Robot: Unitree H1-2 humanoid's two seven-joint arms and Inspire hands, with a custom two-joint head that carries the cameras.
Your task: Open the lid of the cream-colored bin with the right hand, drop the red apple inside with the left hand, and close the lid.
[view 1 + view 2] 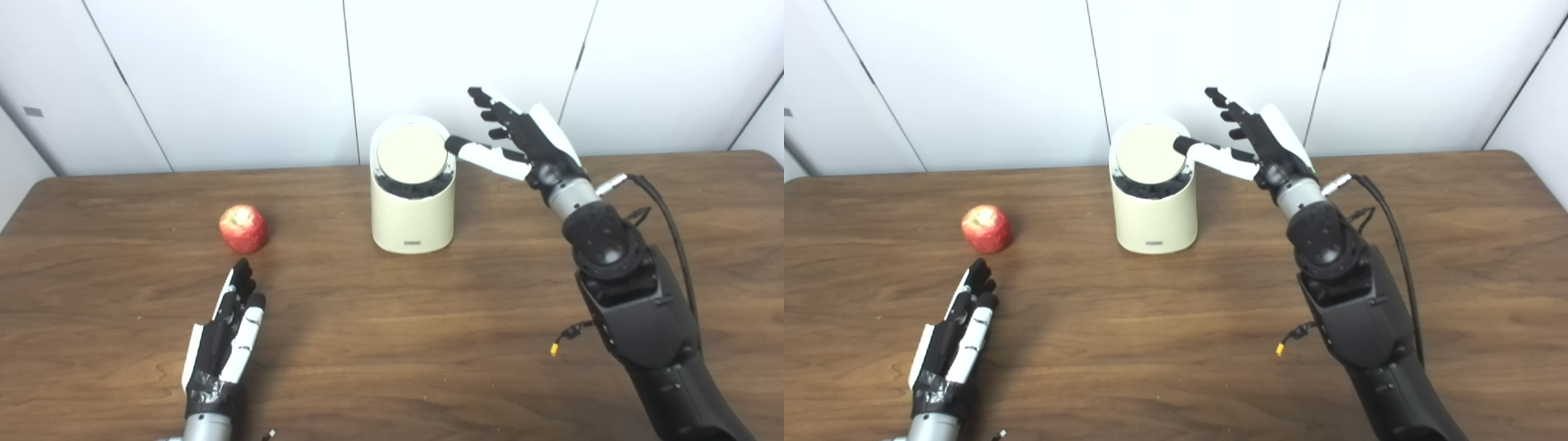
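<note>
The cream-colored bin stands upright at the middle back of the wooden table. Its round lid is tilted, and a dark gap shows under its front edge. My right hand is open just right of the bin, its thumb tip above the lid's right edge and its fingers spread upward. The red apple lies on the table left of the bin. My left hand rests open near the front left, fingers stretched toward the apple and a short way off it.
A white panelled wall runs right behind the table's far edge. A black cable loops beside my right forearm, and a small yellow-tipped wire hangs below it.
</note>
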